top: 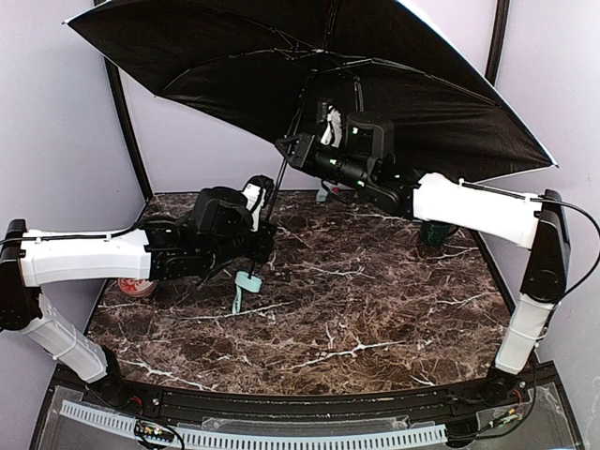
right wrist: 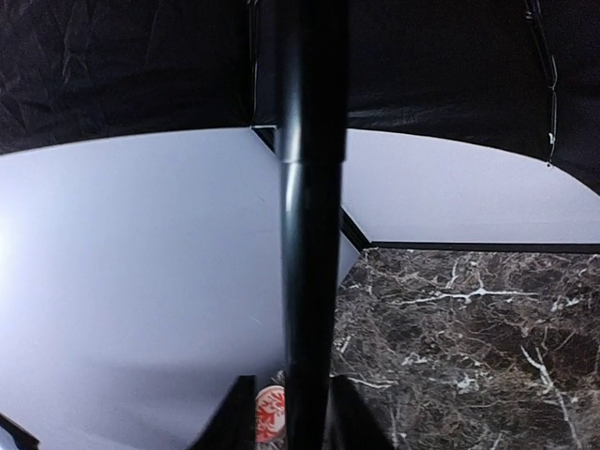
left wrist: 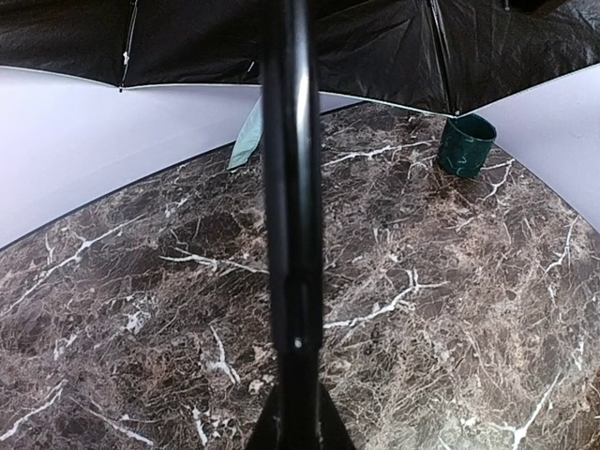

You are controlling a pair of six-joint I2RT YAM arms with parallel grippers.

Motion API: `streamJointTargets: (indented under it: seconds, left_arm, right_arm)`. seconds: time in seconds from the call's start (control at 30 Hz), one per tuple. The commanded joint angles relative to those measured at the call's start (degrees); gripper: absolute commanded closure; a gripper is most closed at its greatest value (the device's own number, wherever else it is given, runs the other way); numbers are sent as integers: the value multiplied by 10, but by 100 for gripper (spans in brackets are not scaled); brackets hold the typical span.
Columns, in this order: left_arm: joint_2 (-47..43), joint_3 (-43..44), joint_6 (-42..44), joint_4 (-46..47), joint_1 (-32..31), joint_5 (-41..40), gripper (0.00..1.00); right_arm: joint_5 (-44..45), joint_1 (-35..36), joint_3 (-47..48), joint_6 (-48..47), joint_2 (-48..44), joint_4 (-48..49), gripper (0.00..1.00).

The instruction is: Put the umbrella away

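Nearest you, well left of the dark green mug [left wrist: 467, 142] and closer in than it, your left tool [top: 264, 236] is clamped tight on the lower shaft [top: 281, 183] of the umbrella [top: 234, 66]. It grips just above the mint handle [top: 248, 280] and its strap. Under that arm, farther left of the mug, a small red-and-white round thing [top: 136, 287] sits on the table [top: 375, 309], mostly hidden, so you cannot tell what it holds.

Higher up the shaft, above and left of the mug, your right tool [top: 286, 150] straddles it half closed. In the wrist view one finger [right wrist: 230, 417] stands off the shaft with a sliver of gap, so it has no firm hold.

The umbrella is spread wide and tilted, black lining down, its canopy reaching over the mug. The mug stands upright, partly behind your right arm, and its inside is too dark to read. Left of the mug, in front of the back edge, hangs the canopy's pale mint tie strap.
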Motion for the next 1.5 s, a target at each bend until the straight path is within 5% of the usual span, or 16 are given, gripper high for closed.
streamJointTargets:
  seconds: [0.0,0.1,0.2,0.3,0.43,0.77,0.87,0.97,1.03,1.13,1.23,1.33,1.47]
  left_arm:
    - [-49,-21,11,68,-3,9,100]
    - [-69,-48,64,113,-3,143,96]
    - [-88,-57,94,112,-3,249,57]
    - [-114,-64,89,100,11,339,37]
    - [-138,-72,66,116,33,506,30]
    - [-102,-78,2,213,34,607,41]
    - [-90,-77,4,222,34,595,58]
    - [-82,-78,-4,239,34,601,99]
    - [-82,-82,-13,246,34,591,100]
    - [-86,-92,-26,247,32,520,100]
    - [-97,-91,-17,222,15,382,100]
    - [-96,-71,29,181,-16,250,100]
    - [-95,-69,42,184,-31,184,100]
  right_arm:
    - [-2,-1,21,-9,-6,2,97]
    - [-36,-2,-8,-18,-30,32,100]
    - [-97,-8,-43,-24,-64,82,100]
    - [-211,-11,-65,-42,-89,147,100]
    - [-383,-12,-74,-26,-101,252,100]
    - [-473,-10,-59,37,-85,345,100]
    - [-487,-10,-61,55,-77,369,100]
    - [-495,-10,-62,66,-72,375,100]
    - [-480,-11,-68,56,-77,354,98]
    - [-374,-12,-84,-8,-105,251,63]
    - [-166,-4,-140,-57,-165,212,45]
    - [-49,15,-185,-86,-189,211,37]
    - [-14,34,-170,-95,-171,180,32]
